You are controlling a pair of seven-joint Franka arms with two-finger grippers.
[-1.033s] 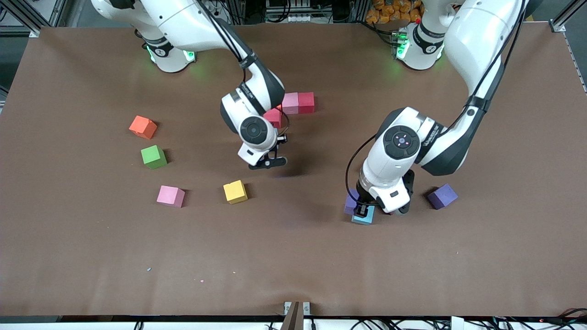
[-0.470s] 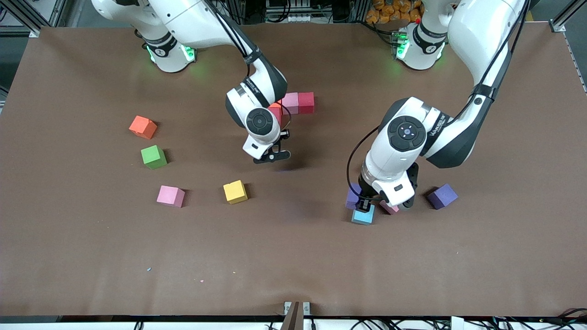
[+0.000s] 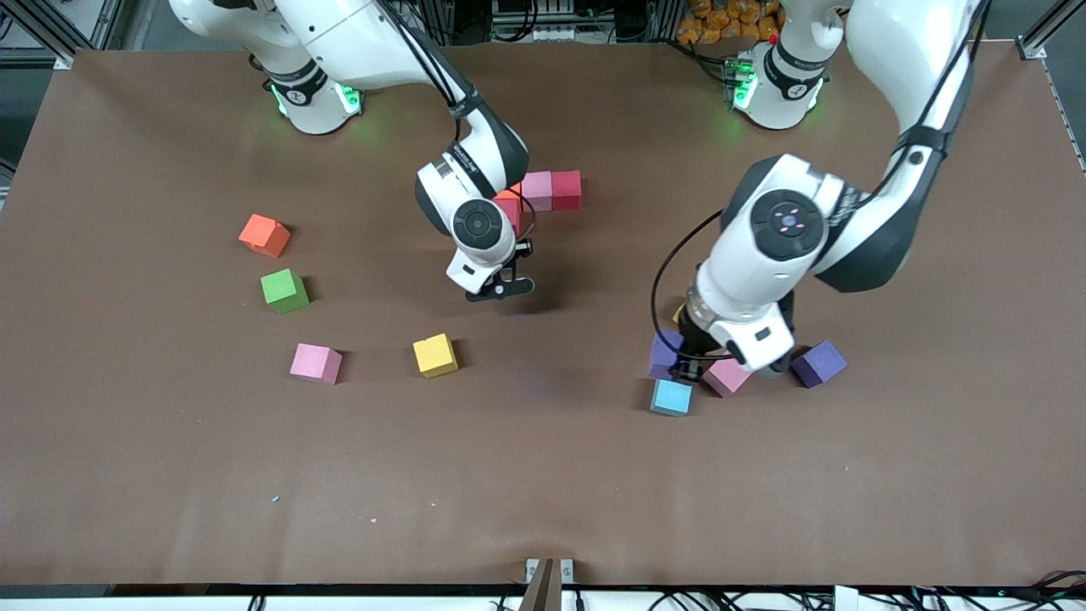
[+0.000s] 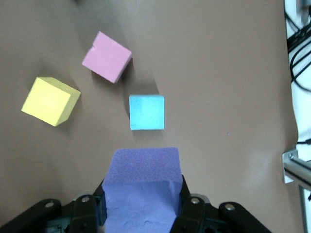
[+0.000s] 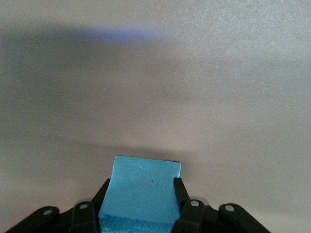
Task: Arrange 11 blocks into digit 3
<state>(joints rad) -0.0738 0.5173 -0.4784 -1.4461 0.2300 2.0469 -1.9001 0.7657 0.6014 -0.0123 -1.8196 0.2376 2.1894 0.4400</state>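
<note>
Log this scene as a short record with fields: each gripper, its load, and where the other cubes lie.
left gripper: shut on purple cube
near it, on table: blue cube, pink cube, second purple cube, yellow cube
right gripper: shut on light blue cube, over bare table
by right arm: row pink cube touching red cube; second red cube half hidden
right arm's end: orange cube, green cube, lone pink cube, lone yellow cube

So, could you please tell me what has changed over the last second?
The left claw has risen with a purple block in its grip, uncovering the pink block. The right claw, holding a light blue block, shifted slightly. The loose blocks stayed put.
</note>
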